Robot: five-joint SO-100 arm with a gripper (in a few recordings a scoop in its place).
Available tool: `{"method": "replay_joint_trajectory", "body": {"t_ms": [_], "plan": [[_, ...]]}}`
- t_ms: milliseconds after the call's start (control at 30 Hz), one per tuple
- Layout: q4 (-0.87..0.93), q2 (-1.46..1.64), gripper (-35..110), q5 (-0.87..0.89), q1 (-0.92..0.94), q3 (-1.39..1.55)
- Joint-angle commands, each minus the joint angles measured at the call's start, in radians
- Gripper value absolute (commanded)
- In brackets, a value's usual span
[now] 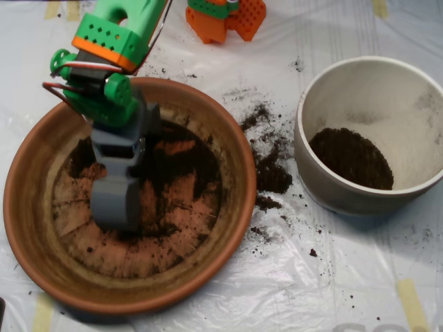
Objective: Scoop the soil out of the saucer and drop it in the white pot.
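Progress: part done, by my reckoning. A dark heap of soil (pixel 351 158) already lies in the round off-white ceramic pot (pixel 325 188) at the right of the frame, and much of the ridged base of the large round terracotta-orange clay saucer (pixel 239 166) at the left shows bare.
Left to do: a band of dark brown-black crumbly soil (pixel 185 160) remains across the upper middle of the saucer, with thin smears and crumbs lower down.
Spilled: loose clumps (pixel 268 166) lie on the clear plastic sheet (pixel 297 277) covering the table, between saucer and pot.
My fingers: the grey clamshell fingers (pixel 115 200) are down inside the saucer, left of centre, low over its base or on it. The two shells are wide open; whether any soil sits inside them is hidden.
Soil's look: fine, crumbly, clinging in the ridges.
Next, I judge: gather the upper band.
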Motion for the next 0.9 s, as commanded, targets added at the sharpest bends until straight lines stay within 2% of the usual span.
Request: {"method": "replay_joint_trajectory", "body": {"t_ms": [0,167,367,533,600,733,867], "plan": [[-0.006,0.020,59,-0.017,0.034,-0.107],[0.025,-0.055,55,-0.026,0.031,-0.215],[0.153,-0.206,47,-0.021,0.032,-0.434],[0.153,-0.222,45,-0.023,0.040,-0.471],[0.147,-0.222,39,-0.025,0.044,-0.479],[0.137,-0.222,17,-0.015,0.049,-0.474],[0.132,-0.222,15,-0.014,0.049,-0.469]]}}
